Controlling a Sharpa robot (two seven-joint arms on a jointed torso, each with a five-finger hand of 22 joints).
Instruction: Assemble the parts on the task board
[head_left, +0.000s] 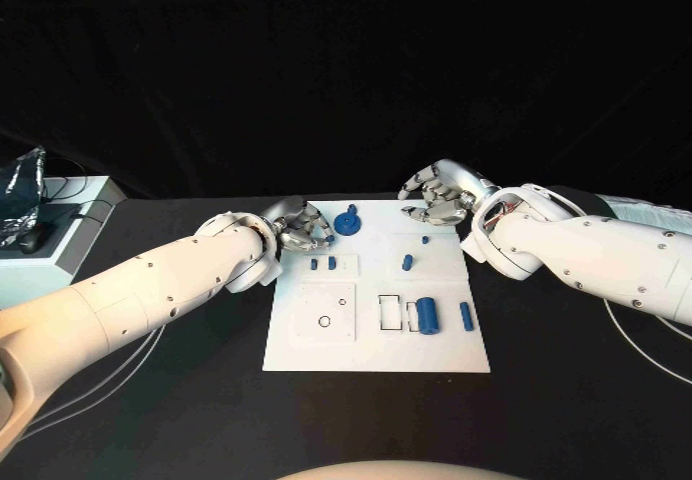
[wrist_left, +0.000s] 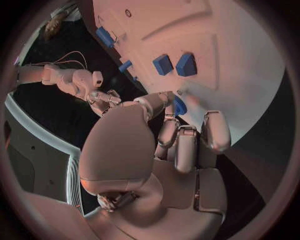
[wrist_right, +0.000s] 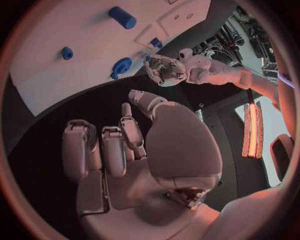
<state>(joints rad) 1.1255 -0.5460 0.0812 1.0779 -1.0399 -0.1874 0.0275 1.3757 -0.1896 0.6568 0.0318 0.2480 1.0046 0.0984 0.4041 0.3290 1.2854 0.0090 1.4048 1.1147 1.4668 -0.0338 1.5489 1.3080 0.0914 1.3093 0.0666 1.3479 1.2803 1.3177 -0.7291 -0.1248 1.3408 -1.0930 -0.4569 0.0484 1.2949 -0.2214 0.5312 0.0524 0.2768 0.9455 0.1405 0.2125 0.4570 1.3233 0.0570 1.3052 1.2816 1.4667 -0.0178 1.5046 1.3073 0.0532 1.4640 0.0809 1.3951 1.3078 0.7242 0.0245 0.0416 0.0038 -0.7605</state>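
While the black surface (head_left: 173, 410) carries a pale box (head_left: 65, 225) with dark cables at its far left edge, the left robot hand (head_left: 299, 228) sits at the far left corner of the white task board (head_left: 378, 355), its fingers curled inward over the board's edge; the left wrist view shows its fingertips (wrist_left: 212, 131) bent down close to a small blue part (wrist_left: 179, 105) on the board, but whether that part is actually gripped cannot be told. Just right of this hand a blue round part with a stem (head_left: 348, 220) stands near the board's far edge. Nearer, on the left half, two small blue blocks (head_left: 323, 264) lie side by side, and nearer still a small ring (head_left: 325, 321) is marked inside a square outline. Toward the middle a small blue peg (head_left: 407, 263) lies on the board, with a still smaller blue piece (head_left: 427, 240) beyond it. On the near right, beside a rectangular outline, lies a thick blue cylinder (head_left: 428, 314), and just right of it a slim blue bar (head_left: 466, 316). At the far right corner the right robot hand (head_left: 440, 197) hovers with fingers curled in, and the right wrist view shows nothing between its fingers (wrist_right: 112, 150).
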